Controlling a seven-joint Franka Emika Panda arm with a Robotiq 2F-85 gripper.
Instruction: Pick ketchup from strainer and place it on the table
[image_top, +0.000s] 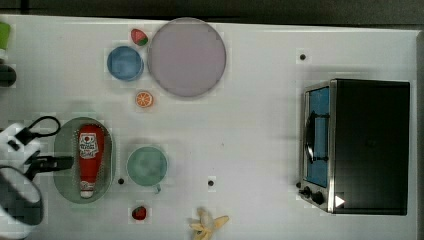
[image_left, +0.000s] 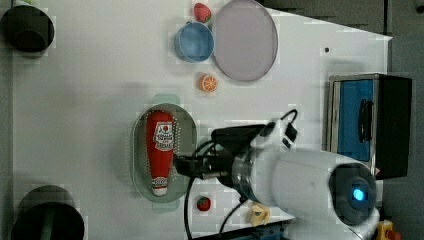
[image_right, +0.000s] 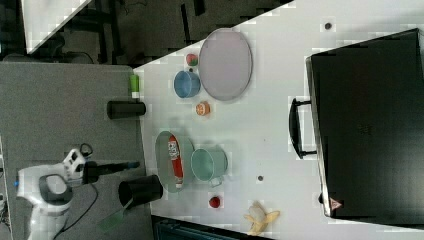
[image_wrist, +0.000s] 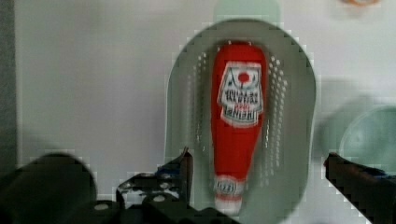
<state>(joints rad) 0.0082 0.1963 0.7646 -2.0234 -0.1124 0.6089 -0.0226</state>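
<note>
**Jaws spread wide above the bottle**

The jaws of the gripper (image_wrist: 257, 172) stand wide apart, holding nothing, one finger (image_wrist: 184, 170) over the strainer's edge; between them lies the ketchup (image_wrist: 237, 121), flat along the strainer (image_wrist: 184, 107), white cap nearest the wrist; the strainer rests on the table (image_top: 260, 130); just beside it stands a teal cup (image_top: 147, 166); beyond, an orange slice (image_top: 144, 99).

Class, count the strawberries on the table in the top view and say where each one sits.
2. One strawberry lies beside the blue cup and the big round plate. The other strawberry lies near the table's lower edge, below the green cup.
</note>
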